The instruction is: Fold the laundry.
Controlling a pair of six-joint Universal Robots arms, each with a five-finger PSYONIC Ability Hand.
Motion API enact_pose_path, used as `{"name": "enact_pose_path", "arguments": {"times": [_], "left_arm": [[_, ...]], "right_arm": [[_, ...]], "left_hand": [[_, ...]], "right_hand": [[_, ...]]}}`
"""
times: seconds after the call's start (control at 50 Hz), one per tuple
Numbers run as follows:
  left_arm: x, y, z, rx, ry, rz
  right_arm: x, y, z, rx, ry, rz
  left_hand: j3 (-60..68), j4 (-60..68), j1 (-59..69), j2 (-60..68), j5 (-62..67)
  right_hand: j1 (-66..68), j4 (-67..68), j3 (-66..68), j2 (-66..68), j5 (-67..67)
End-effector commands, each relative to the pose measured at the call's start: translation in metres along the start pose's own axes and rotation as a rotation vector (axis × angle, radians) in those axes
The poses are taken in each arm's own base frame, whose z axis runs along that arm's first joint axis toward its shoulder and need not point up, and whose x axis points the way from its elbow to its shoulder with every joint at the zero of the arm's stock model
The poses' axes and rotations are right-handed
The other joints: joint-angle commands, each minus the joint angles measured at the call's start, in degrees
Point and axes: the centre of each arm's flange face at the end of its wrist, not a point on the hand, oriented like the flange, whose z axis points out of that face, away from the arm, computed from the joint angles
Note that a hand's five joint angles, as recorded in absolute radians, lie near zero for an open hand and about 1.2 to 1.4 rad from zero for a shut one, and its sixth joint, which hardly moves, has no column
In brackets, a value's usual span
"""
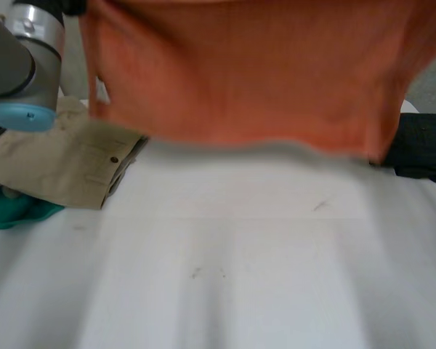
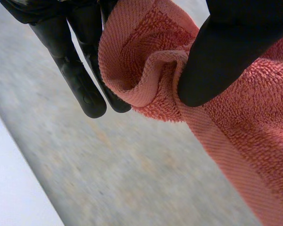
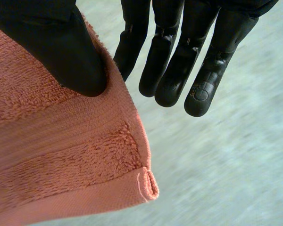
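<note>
An orange towel point(image 1: 254, 73) hangs spread wide above the far side of the white table point(image 1: 225, 276), its lower hem just over the tabletop. My left hand point(image 2: 85, 61) pinches a bunched corner of the towel point(image 2: 151, 70) between its thumb and fingers. My right hand point(image 3: 179, 52) pinches the towel point(image 3: 56, 155) near another corner, thumb pressed on the cloth; the hemmed corner hangs free below the thumb. The left arm point(image 1: 22, 65) rises at the table's left.
Folded khaki trousers point(image 1: 65, 160) lie at the table's left, on top of a teal garment point(image 1: 14, 211). A dark garment point(image 1: 421, 145) lies at the right edge. The near half of the table is bare.
</note>
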Motion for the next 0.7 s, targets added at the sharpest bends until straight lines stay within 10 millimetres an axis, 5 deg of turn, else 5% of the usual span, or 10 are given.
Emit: {"name": "enact_pose_path", "arguments": {"times": [0.02,0.18,0.42,0.48,0.5,0.58,0.7], "left_arm": [[0.004,0.010,-0.012,-0.049,0.011,-0.022],[0.018,0.044,-0.059,-0.186,0.094,-0.069],[0.055,0.112,-0.159,-0.498,0.266,-0.084],[0.057,0.125,-0.191,-0.599,0.298,-0.077],[0.057,0.128,-0.204,-0.634,0.314,-0.063],[0.045,0.117,-0.214,-0.637,0.319,0.010],[0.032,0.089,-0.213,-0.578,0.309,0.051]], "right_arm": [[0.010,-0.018,-0.013,0.024,0.009,0.003],[-0.030,0.024,-0.053,-0.119,-0.197,0.035],[-0.096,0.100,-0.171,-0.574,-0.564,0.122],[-0.096,0.112,-0.187,-0.630,-0.600,0.139],[-0.095,0.118,-0.193,-0.651,-0.615,0.150],[-0.092,0.125,-0.201,-0.670,-0.640,0.183],[-0.090,0.124,-0.200,-0.661,-0.643,0.208]], "left_hand": [[11.97,10.99,15.75,11.28,15.66],[11.97,10.99,15.75,11.28,15.66],[11.97,10.99,15.75,11.28,15.66],[11.16,10.17,14.94,10.47,14.85],[2.16,1.17,5.94,1.47,5.85],[-20.93,-21.91,-17.15,-21.62,-17.24],[-29.89,-30.88,-26.11,-30.58,-26.20]], "right_hand": [[22.91,11.93,11.93,12.58,12.96],[22.91,11.93,11.93,12.58,12.96],[22.91,11.93,11.93,12.58,12.96],[22.91,11.93,11.93,12.58,12.96],[22.91,11.93,11.93,12.58,12.96],[22.91,11.93,11.93,12.58,12.96],[22.91,11.93,11.93,12.58,12.96]]}}
